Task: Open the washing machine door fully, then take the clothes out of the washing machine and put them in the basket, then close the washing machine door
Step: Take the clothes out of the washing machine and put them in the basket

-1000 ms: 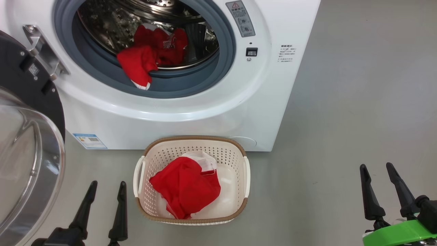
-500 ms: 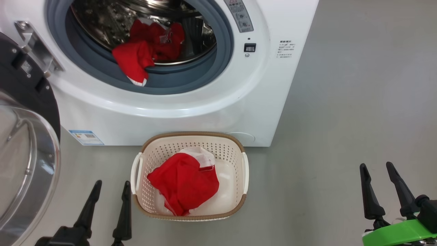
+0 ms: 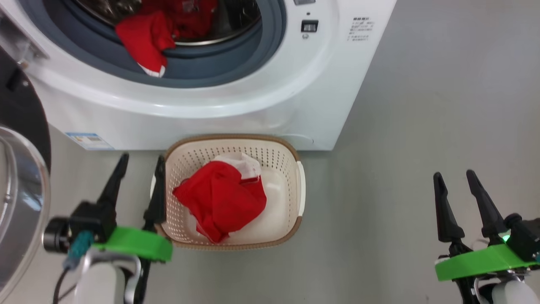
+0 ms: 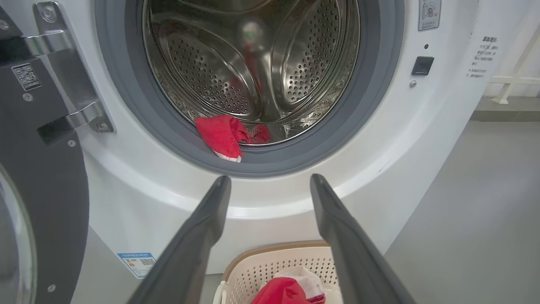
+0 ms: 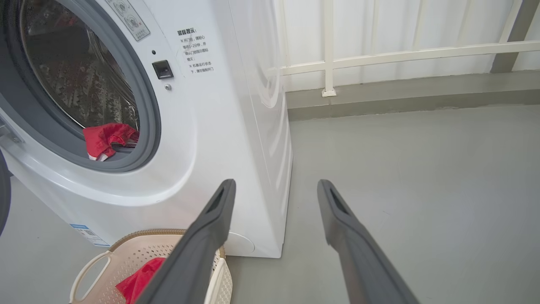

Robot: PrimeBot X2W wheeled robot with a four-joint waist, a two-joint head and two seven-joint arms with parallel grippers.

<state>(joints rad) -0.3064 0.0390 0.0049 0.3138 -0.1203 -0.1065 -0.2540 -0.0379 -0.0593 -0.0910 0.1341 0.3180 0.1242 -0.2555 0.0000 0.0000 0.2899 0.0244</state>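
Head view, twelve o'clock: the washing machine (image 3: 253, 105), mouth uncovered. Nine o'clock: the washing machine door (image 3: 19, 198), swung wide on its hinge. Eleven o'clock, inside the drum: red clothes (image 3: 145, 38). Droops over the grey ring (image 3: 219, 69), white trim lowest. Centre, on the grey floor (image 3: 400, 126) just in front of the machine: the basket (image 3: 295, 169). Holds a crumpled red garment (image 3: 219, 202) atop a white garment (image 3: 242, 162). Seven o'clock: left gripper (image 3: 141, 157), fingers spread wide, gripping nothing. Overlaps the basket's left rim with its inner finger; contact impossible to tell. Four o'clock: right gripper (image 3: 453, 174), likewise spread and empty. Hangs above bare floor, well apart from the basket.
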